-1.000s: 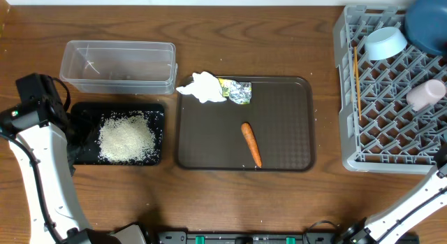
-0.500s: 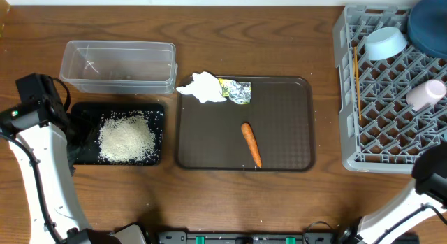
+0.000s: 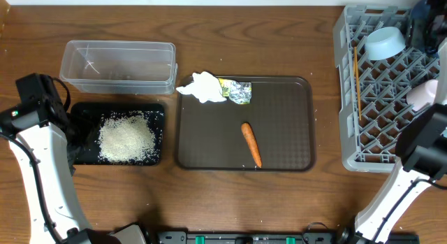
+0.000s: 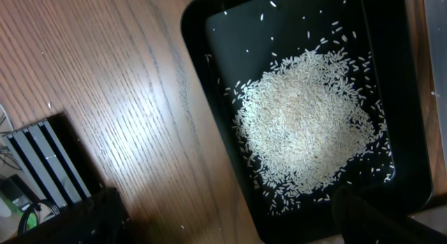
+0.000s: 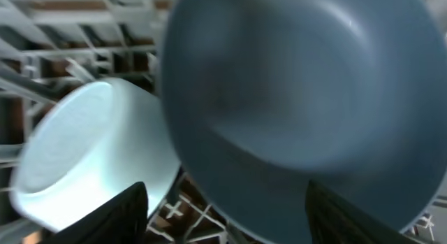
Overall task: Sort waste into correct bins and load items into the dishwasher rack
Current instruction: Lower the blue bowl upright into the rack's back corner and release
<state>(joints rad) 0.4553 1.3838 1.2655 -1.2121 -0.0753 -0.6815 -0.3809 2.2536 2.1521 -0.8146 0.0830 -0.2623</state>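
The heap of white rice (image 3: 126,137) lies in the black bin (image 3: 117,106); the clear tub (image 3: 119,66) stands behind it. The tissue (image 3: 202,87) and foil wrapper (image 3: 237,90) lie at the brown tray's back edge, and the carrot (image 3: 251,144) lies on the tray. The grey rack (image 3: 377,125) holds the light-blue bowl (image 3: 385,43), chopsticks (image 3: 356,76), a cup (image 3: 421,95) and the dark-blue bowl (image 3: 418,27). My left gripper (image 4: 230,226) is open and empty over the black bin's left edge, beside the rice (image 4: 307,125). My right gripper (image 5: 241,216) is open right at the dark-blue bowl (image 5: 300,97), with the light-blue bowl (image 5: 84,153) beside it.
The flat brown tray (image 3: 279,104) sits mid-table between the bins and the rack. My right arm (image 3: 419,153) rises over the rack's right side and hides part of it. A few rice grains lie on the wood by the black bin.
My right arm has swung up from the bottom right corner over the rack to the dark-blue bowl at its back right. My left arm and the waste have not moved.
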